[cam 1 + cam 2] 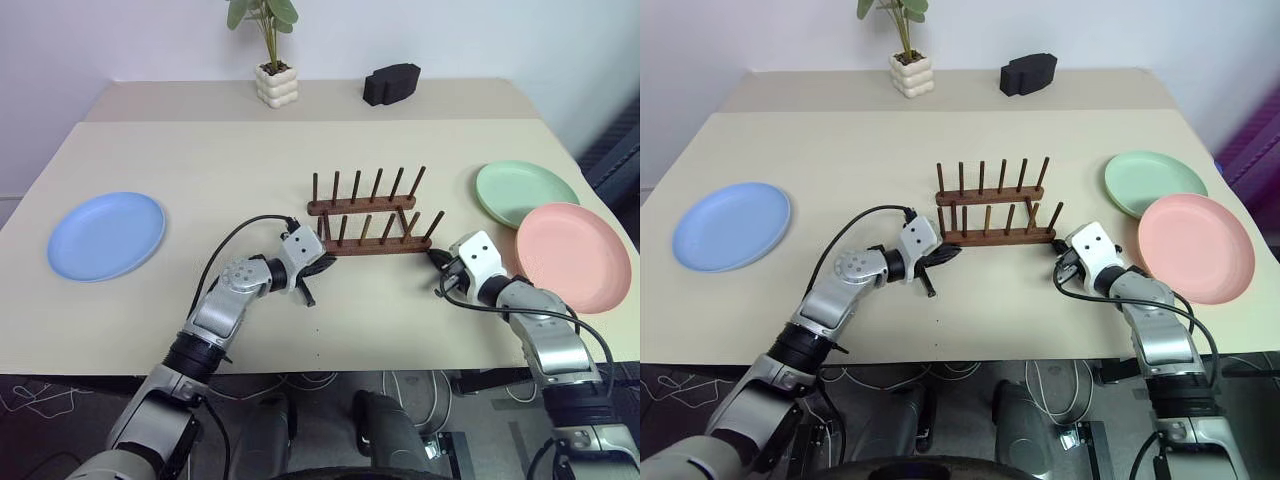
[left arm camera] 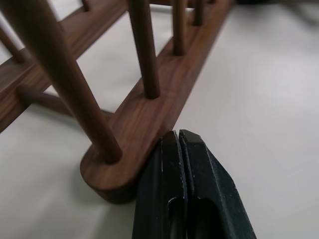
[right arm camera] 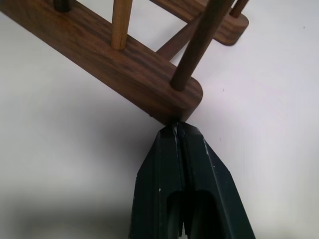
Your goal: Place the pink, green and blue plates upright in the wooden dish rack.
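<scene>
Blue plate (image 1: 106, 235): flat near the table's (image 1: 200, 150) left edge. Left gripper (image 2: 178, 137): fingers pressed together, empty, tip against the near rail's left end of the rack (image 1: 368, 222). Rack: mid-table, pegs up, no plates in it. Right gripper (image 3: 175, 128): likewise closed, empty, tip at the rail's right end. Green plate (image 1: 525, 193) and pink plate (image 1: 572, 255): flat by the right edge, the pink rim seemingly overlapping the green.

Risk (a judgement): uneven pushing from the two ends could skew or tip the light rack.
</scene>
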